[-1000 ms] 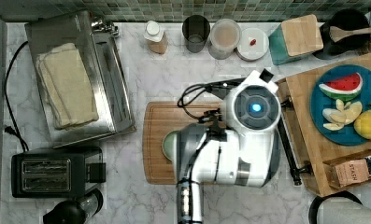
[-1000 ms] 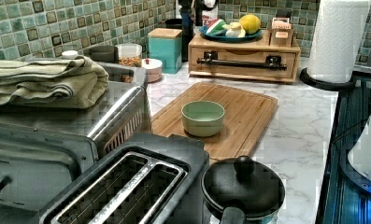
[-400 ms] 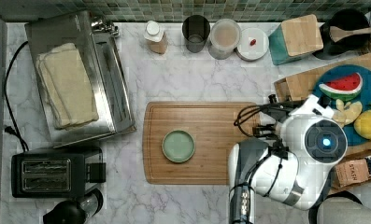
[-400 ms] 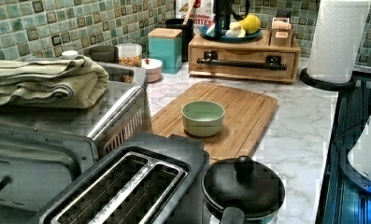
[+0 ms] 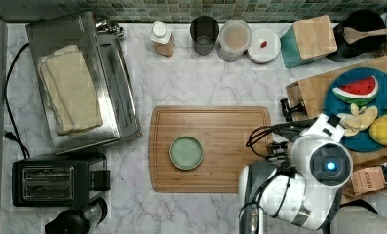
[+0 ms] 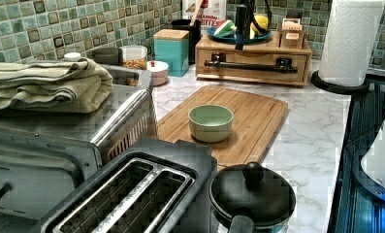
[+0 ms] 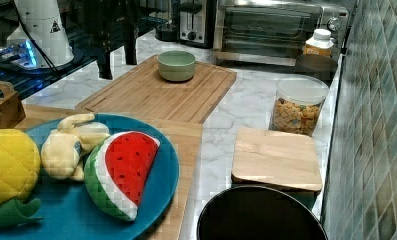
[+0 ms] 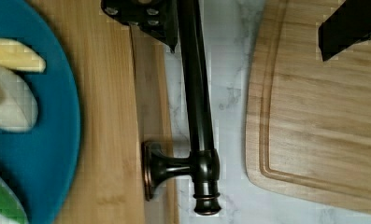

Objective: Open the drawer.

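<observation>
The drawer (image 6: pixel 254 59) is a light bamboo box against the tiled wall, and it looks shut. Its black bar handle (image 6: pixel 250 64) runs across the front on two brackets. A blue plate of toy fruit (image 5: pixel 361 114) rests on top. In the wrist view the handle (image 8: pixel 196 93) runs between my two dark fingertips, with one bracket (image 8: pixel 171 169) close by. My gripper (image 8: pixel 248 18) is open and hovers above the bar without touching it. One fingertip (image 8: pixel 141 14) is over the drawer's edge, the other (image 8: pixel 351 28) over the cutting board. In the left view the gripper (image 6: pixel 242 26) hangs above the drawer's handle.
A green bowl (image 5: pixel 185 152) sits on the wooden cutting board (image 5: pixel 215 131) beside the drawer. A teal box with a wooden lid (image 5: pixel 309 40), jars and a black pot line the wall. A paper towel roll (image 6: pixel 351 41) stands by the drawer; a toaster (image 5: pixel 49 180) and a toaster oven (image 5: pixel 79 80) stand farther off.
My arm has swung from over the cutting board toward the top view's right and now sits over the drawer's handle. The bowl and the drawer have not moved.
</observation>
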Available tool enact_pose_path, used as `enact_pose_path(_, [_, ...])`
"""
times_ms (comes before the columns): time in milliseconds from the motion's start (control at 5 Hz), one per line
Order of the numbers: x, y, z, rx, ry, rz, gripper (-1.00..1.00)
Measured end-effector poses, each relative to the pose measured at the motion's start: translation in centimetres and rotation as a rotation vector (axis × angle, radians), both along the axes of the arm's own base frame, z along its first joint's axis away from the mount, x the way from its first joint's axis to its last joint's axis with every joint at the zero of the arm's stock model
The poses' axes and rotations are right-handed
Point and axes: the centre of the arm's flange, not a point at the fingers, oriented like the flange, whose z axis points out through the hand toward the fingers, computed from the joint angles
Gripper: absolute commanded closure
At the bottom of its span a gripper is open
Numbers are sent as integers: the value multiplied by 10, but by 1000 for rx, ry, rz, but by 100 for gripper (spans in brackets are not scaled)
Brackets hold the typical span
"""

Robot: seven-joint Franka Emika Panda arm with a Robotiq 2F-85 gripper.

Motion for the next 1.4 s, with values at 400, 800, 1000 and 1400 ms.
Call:
enact_pose_path(400, [-6, 32, -22, -45, 26, 123, -100])
enact_pose_path(800, [-6, 23, -37, -82, 54, 156, -100])
enact_pose_path(1000, [-6, 11, -37, -92, -1, 138, -100])
enact_pose_path(1400, [-8, 0, -36, -86, -24, 103, -100])
